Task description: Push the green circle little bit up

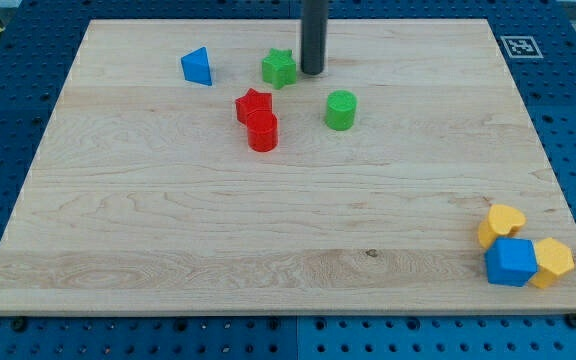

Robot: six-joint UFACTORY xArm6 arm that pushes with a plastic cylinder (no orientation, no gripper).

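Observation:
The green circle (340, 109) is a short green cylinder standing a little above the board's middle. My tip (312, 72) is the lower end of the dark rod that comes down from the view's top. The tip rests on the board just right of the green star (279, 68), and above and slightly left of the green circle, apart from it by a small gap. The rod touches neither block, as far as I can see.
A red star (253, 104) and a red cylinder (262, 131) sit together left of the green circle. A blue triangle (197, 66) lies at the upper left. A yellow heart (501, 222), a blue block (511, 261) and a yellow block (552, 262) cluster at the lower right corner of the wooden board (168, 220).

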